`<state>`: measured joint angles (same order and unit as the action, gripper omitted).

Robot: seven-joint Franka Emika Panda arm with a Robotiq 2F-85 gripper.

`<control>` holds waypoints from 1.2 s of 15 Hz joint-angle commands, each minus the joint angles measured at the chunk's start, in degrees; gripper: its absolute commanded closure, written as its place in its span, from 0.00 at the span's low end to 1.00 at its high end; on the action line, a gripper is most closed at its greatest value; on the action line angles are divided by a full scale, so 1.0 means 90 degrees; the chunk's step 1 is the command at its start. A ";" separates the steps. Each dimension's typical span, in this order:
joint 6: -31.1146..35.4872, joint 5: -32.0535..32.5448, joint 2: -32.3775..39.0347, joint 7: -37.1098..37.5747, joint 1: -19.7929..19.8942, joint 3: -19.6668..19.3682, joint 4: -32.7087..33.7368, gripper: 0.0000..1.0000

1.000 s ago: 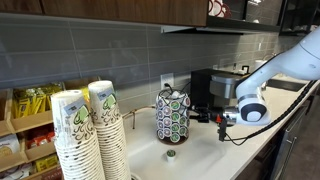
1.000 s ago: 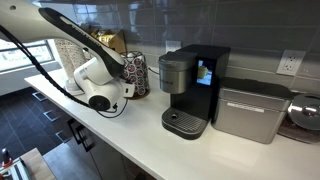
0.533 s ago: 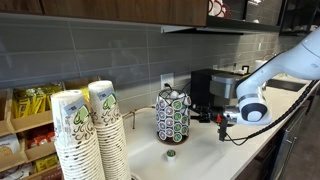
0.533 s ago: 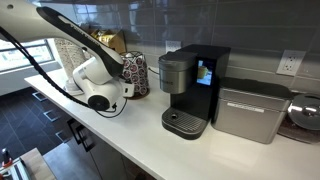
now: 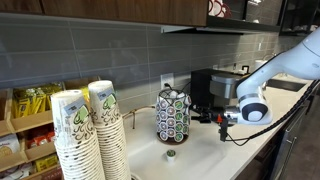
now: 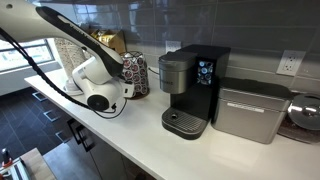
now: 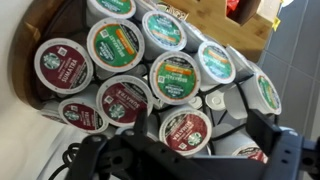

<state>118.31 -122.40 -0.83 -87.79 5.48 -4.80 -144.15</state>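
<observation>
Jaws wide apart, empty | one pod carousel [image 5: 174, 116] just ahead | two cup stacks [image 5: 72, 135] | one coffee machine [image 6: 190, 90]

The white arm [image 5: 288, 58] slopes down from above and bends at the wrist [image 5: 251, 106], so the hand [image 5: 203, 117] points out level. In the wrist view its two dark fingers [image 7: 93, 156] are spread wide, gripping nothing.

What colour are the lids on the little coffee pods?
The coffee pods have green lids and dark red ones, clearest in the wrist view.
</observation>
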 commanded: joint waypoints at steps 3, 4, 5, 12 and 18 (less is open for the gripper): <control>0.0953 0.0667 -0.0784 0.0155 0.0100 -0.0059 -0.0337 0.00; 0.1163 0.0811 -0.0930 0.0176 0.0120 -0.0044 -0.0364 0.00; 0.1435 0.1003 -0.1124 0.0212 0.0131 -0.0012 -0.0390 0.00; 0.3024 0.3845 -0.2502 0.1580 0.0172 0.0453 -0.0666 0.00; 0.2646 0.6966 -0.3472 0.3273 0.0778 0.1172 -0.0891 0.00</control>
<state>145.06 -70.93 -26.60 -64.72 8.05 1.96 -149.49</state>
